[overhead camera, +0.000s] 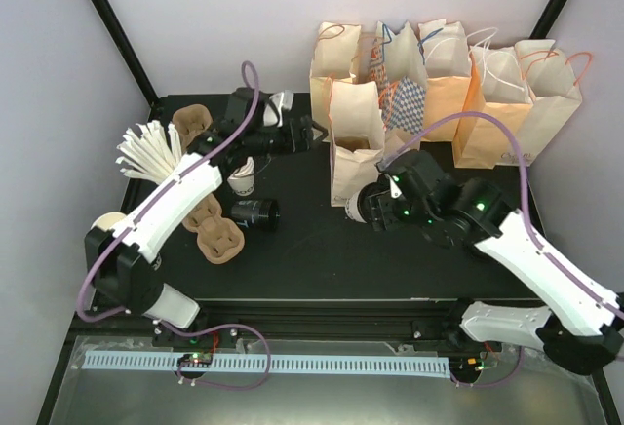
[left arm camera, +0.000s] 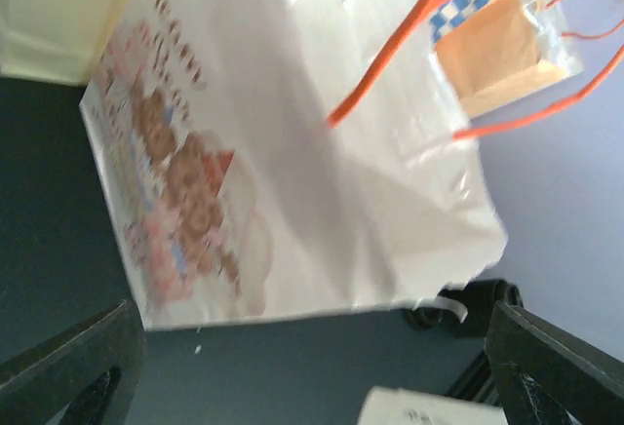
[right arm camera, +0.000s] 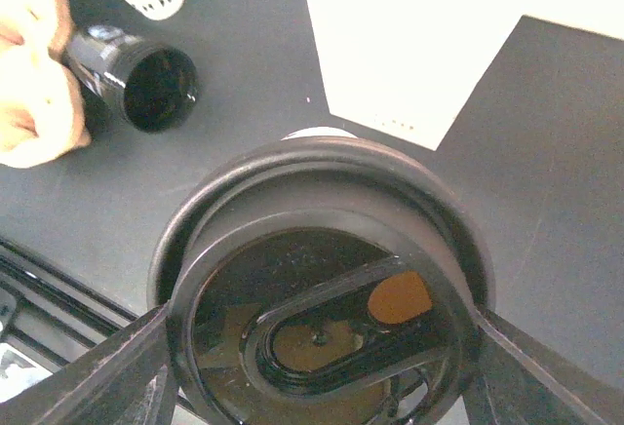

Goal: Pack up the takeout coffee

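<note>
The closest thing in view is the right gripper [right arm camera: 319, 352]. Its two fingers sit against opposite sides of the black lid of the takeout coffee [right arm camera: 322, 240], so it has the cup pinched by the lid rim with the jaws fairly wide around it. From the wrist view the cup body is almost all hidden behind the lid, with just a white sliver peeking over the top.

From above, the coffee is a bit right of the table's middle, right at the near face of an open paper bag [overhead camera: 356, 147]. Touching it or just shy, honestly can't tell. Bare dark table [overhead camera: 322, 259] runs from there to the near edge.

Over to the left, a black cup [overhead camera: 256, 214] lies on its side next to the brown cup carriers [overhead camera: 216, 230]. A printed white cup [overhead camera: 242, 179] stands just beyond it, right beside the left arm. That arm half covers a fan of white strips [overhead camera: 146, 152] by the left edge.

Further back, the left gripper [left arm camera: 312, 367] is spread wide with nothing in it. Its view is blurry: a pale printed bag with orange handles [left arm camera: 292, 152], cut off at the top. A row of paper bags [overhead camera: 458, 74] lines the far right.
</note>
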Controlling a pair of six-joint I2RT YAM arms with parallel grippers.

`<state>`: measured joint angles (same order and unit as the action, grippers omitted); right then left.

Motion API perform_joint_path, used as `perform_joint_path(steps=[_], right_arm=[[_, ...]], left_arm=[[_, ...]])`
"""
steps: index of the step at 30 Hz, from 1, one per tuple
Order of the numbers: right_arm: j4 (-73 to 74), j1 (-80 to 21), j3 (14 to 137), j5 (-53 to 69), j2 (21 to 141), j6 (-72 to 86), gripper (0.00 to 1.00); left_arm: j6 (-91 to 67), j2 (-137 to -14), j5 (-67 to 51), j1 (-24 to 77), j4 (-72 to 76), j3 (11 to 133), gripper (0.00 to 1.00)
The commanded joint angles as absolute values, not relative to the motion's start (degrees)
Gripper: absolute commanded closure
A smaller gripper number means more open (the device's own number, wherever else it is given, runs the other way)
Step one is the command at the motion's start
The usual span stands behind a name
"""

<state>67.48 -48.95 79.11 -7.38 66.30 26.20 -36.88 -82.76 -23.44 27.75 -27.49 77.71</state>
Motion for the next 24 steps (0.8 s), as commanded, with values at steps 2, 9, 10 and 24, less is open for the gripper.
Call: perform_joint_path(steps=[2, 9, 10, 24], right_arm=[[66.9, -49.3, 82.2, -11.6, 61.3, 24.6, 0.27], [65.7, -49.2, 84.7, -16.5, 56.8, 24.3, 0.29], [65.7, -49.3, 85.3, -17.2, 56.7, 24.3, 0.29], [63.6, -49.3, 96.3, -24.6, 60.0, 19.8, 0.31]], left_arm=[[-37.1, -91.5, -19.3, 29.5, -30.9, 91.8, 0.03], [-34.8, -104.0, -10.1, 32.6, -43.0, 109.8, 0.08], [-34.4, -105.7, -8.5, 33.0, -45.4, 112.3, 0.10], [-30.4, -113.3, -8.3, 33.1, -55.8, 120.1, 0.56]])
